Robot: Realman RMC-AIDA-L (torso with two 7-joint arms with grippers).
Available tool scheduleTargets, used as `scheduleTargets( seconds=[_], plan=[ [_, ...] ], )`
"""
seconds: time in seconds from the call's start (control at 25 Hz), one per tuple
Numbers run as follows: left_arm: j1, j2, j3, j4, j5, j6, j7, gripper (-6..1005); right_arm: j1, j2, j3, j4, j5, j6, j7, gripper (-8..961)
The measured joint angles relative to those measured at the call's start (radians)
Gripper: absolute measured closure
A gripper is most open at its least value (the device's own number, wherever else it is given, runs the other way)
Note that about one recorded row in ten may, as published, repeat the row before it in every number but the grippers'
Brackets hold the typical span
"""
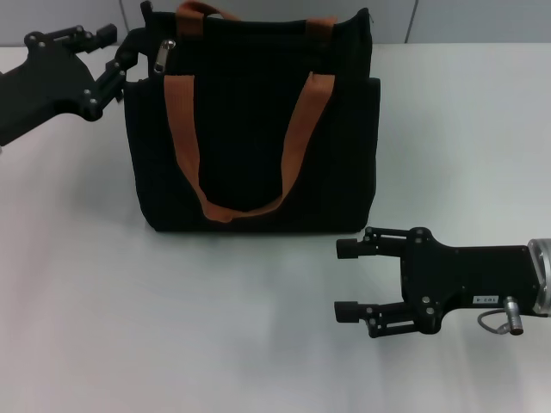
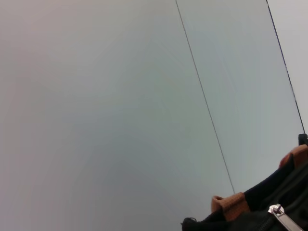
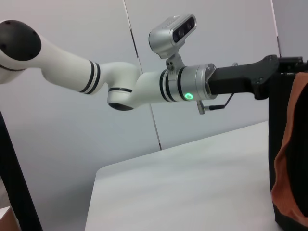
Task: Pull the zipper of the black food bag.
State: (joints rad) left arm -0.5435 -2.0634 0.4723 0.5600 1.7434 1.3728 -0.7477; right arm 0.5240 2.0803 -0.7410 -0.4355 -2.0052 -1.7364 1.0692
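Note:
The black food bag [image 1: 258, 129] stands upright at the back middle of the table, with its orange-brown handles [image 1: 297, 129] hanging down the front. The silver zipper pull [image 1: 165, 55] hangs at the bag's top left corner. It also shows in the left wrist view [image 2: 284, 217]. My left gripper [image 1: 117, 50] is closing right beside that corner, its fingers just left of the pull and not around it. My right gripper [image 1: 344, 280] is open and empty, low over the table in front of the bag's right side.
The white table [image 1: 172, 327] stretches in front of and beside the bag. A pale wall [image 2: 120, 106] stands behind. The right wrist view shows my white left arm [image 3: 139, 86] reaching to the bag [image 3: 281, 144].

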Motion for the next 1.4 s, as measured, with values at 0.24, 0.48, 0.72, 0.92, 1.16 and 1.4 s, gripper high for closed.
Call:
scheduleTargets(
  seconds=[0.24,0.48,0.72,0.92,1.16,1.4],
  plan=[
    [0.004,-0.003,-0.001,-0.022,0.000,0.020,0.000,764,0.004,0.000,0.000,0.002,0.035,-0.009,0.002,142],
    [0.015,-0.005,-0.006,-0.058,-0.029,0.047,0.038,905,0.010,0.001,-0.005,0.021,0.254,-0.053,0.092,142],
    [0.024,-0.005,-0.002,-0.077,-0.065,0.075,0.066,978,0.090,0.001,-0.001,0.020,0.391,-0.035,0.352,143],
    [0.019,-0.006,-0.007,-0.102,-0.066,0.094,0.087,976,0.190,-0.001,-0.009,0.001,0.440,0.040,0.501,143],
    [0.011,-0.005,-0.002,-0.104,-0.085,0.095,0.090,974,0.331,-0.001,-0.115,-0.023,0.425,0.237,0.640,144],
    [0.002,-0.003,-0.002,-0.097,-0.089,0.095,0.080,972,0.396,-0.003,-0.291,-0.106,0.425,0.412,0.765,151]
  ],
)
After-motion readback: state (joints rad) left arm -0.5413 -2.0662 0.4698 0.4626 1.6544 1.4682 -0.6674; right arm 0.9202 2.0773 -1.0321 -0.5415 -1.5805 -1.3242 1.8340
